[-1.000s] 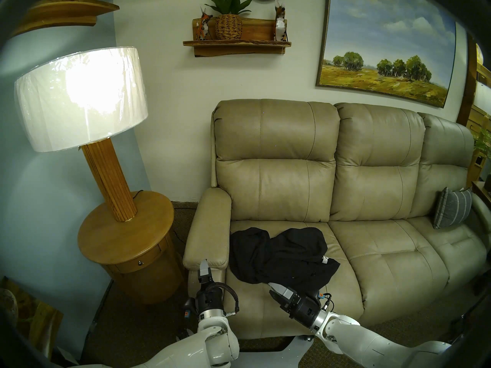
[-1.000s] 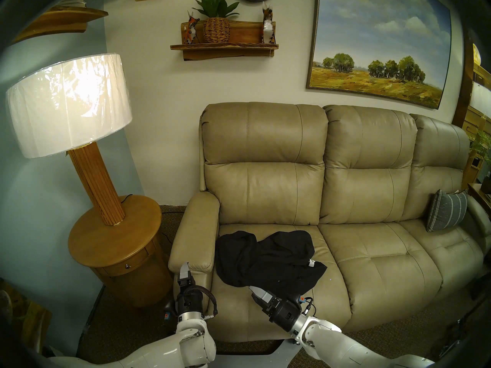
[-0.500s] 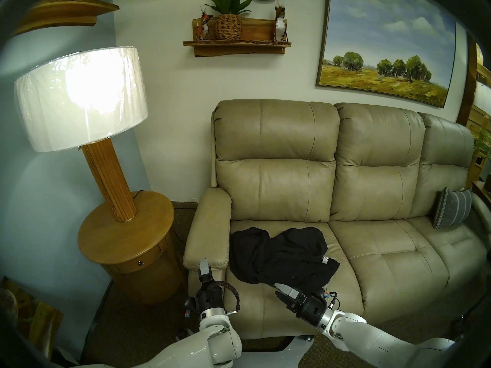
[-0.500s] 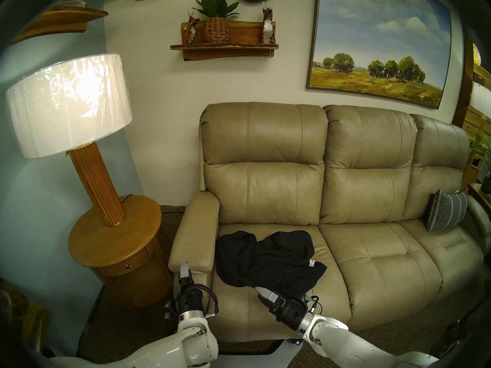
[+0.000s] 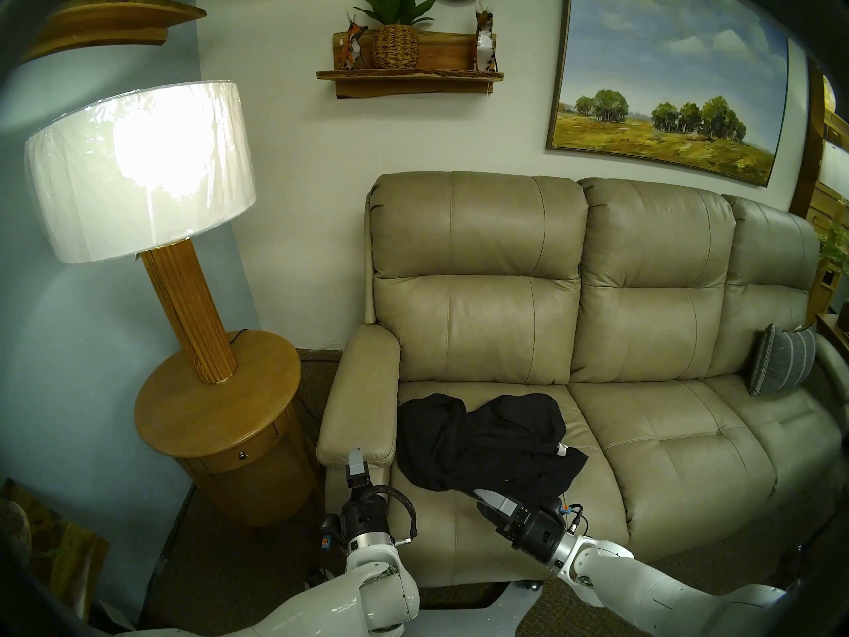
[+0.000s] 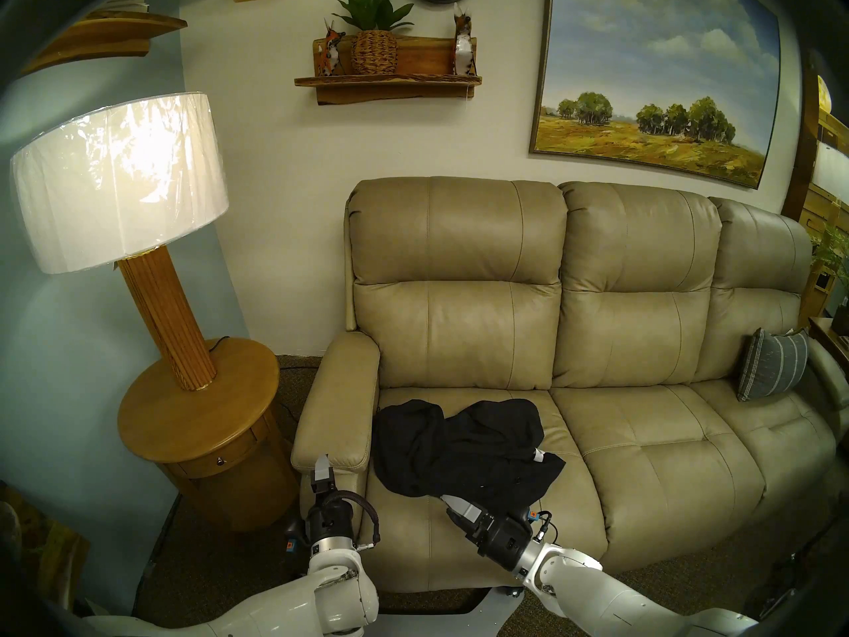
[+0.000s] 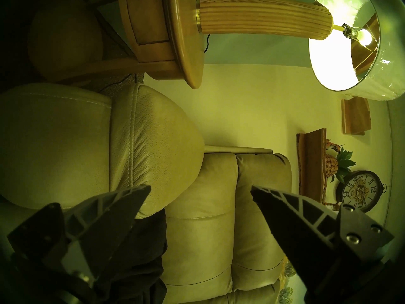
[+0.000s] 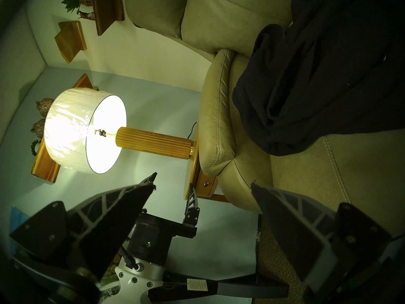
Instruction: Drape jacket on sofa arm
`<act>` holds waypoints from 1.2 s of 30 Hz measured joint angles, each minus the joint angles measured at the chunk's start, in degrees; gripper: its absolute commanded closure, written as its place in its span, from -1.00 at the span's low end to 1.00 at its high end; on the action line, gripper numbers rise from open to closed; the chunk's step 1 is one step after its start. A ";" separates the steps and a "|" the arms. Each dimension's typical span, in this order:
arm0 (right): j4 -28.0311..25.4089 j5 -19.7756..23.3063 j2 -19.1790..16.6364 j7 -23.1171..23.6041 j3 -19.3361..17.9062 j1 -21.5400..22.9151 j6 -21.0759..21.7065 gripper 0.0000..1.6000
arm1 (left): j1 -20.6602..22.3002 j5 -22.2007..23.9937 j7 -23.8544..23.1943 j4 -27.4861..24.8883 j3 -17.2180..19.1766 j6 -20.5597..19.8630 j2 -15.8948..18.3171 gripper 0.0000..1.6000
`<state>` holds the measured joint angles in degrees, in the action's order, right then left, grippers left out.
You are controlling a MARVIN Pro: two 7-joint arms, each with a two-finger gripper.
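Sofa seat holds jacket; wrist views alone show both grippers gaping.

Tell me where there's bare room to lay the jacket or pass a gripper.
Bare: sofa arm top; middle seat between jacket and striped cushion. Crowded: left seat, under the jacket, with the right gripper at its front edge.

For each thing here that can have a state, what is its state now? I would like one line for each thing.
jacket: crumpled on the seat, not gripped
sofa arm: bare, nothing draped on it
left gripper: open, empty, at the sofa arm's front end
right gripper: open, empty, near the jacket's front edge
lamp: lit
side table drawer: closed
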<state>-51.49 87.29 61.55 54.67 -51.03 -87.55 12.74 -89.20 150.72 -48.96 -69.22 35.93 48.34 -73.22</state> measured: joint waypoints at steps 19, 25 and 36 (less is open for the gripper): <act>0.10 -0.32 0.24 -0.02 -0.36 0.00 0.01 -1.00 | 3.55 1.19 0.15 5.29 -6.46 0.78 -0.54 -1.00; 0.18 -0.43 0.30 -0.02 -0.45 0.00 0.01 -1.00 | 5.69 2.12 0.45 8.24 -11.21 -1.08 -1.27 -1.00; 0.31 -0.64 0.42 -0.02 -0.63 0.00 0.01 -1.00 | 10.08 5.18 1.45 17.24 -15.01 -4.62 -6.16 -1.00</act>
<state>-51.18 86.65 61.98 54.65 -51.66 -87.55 12.76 -79.12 155.90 -47.51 -51.98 20.92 43.73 -79.38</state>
